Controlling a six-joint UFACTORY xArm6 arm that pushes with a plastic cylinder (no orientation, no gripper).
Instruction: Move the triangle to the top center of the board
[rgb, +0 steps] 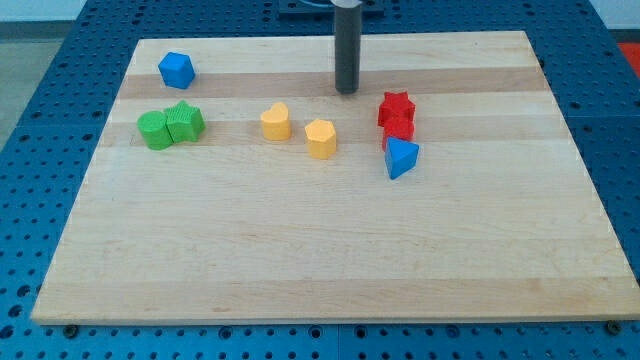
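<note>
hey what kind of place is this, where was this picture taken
Probably a robotics lab bench: a wooden board lies on a blue perforated table, small coloured blocks such as the blue triangle and a green star sit on it, and my tip rests near the top center.

Pale, seemingly smooth wooden board (320, 260)

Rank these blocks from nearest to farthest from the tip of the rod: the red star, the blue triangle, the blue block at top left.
Measured from my tip:
1. red star, just to the view's right of the tip.
2. blue triangle, lower right, below the red blocks.
3. blue block, far to the view's left, near the board's top-left corner.
</note>
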